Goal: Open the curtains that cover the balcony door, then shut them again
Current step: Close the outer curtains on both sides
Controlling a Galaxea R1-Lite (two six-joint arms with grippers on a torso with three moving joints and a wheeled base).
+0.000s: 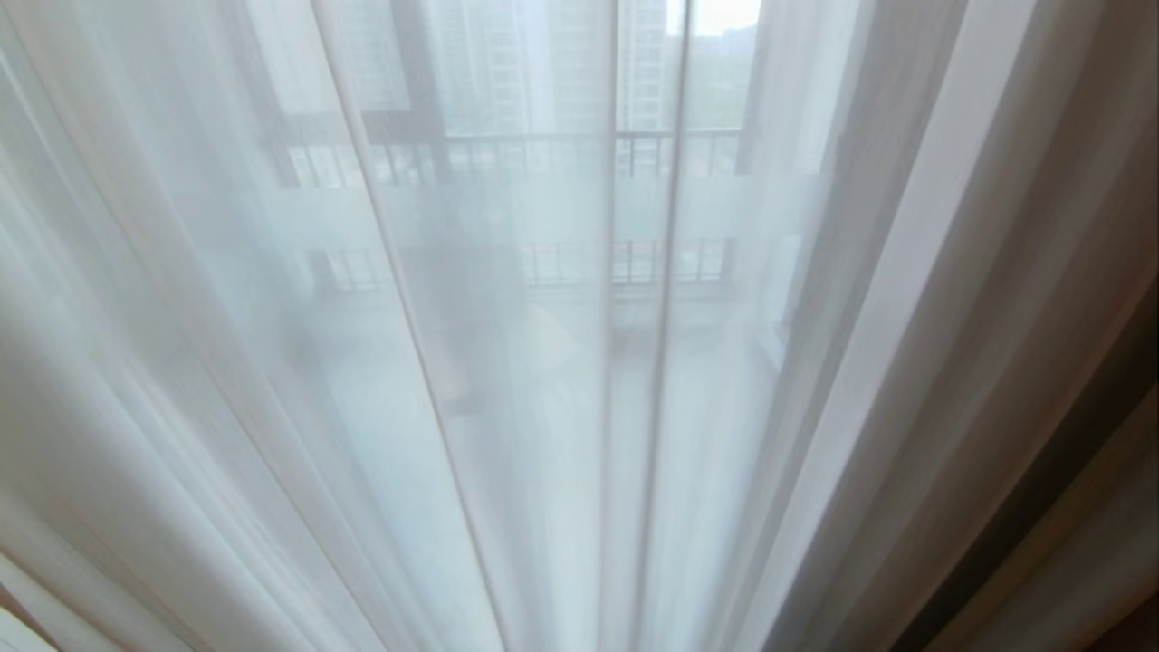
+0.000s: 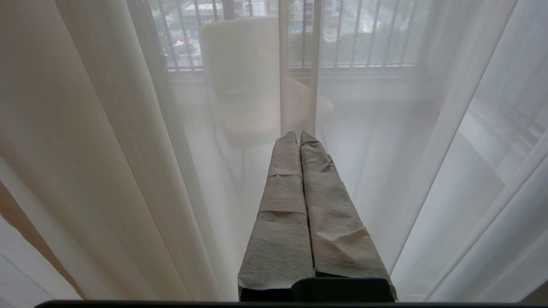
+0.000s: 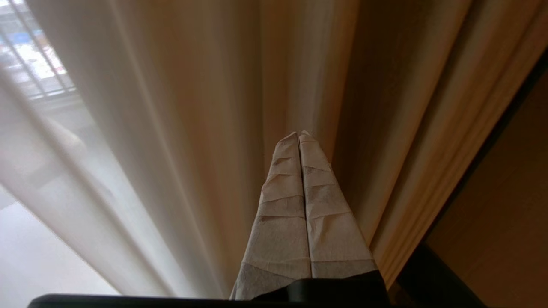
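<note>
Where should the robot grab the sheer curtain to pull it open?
Probably at the vertical edge where the two sheer curtain panels meet in the middle, coming straight from the front. That hemmed edge hangs free and gives a firmer fold to pinch. The left gripper points near it, shut.

curtains (image 1: 507,380): sheer white, drawn shut | beige drapes (image 3: 299,85): pleated, hanging rightward
</note>
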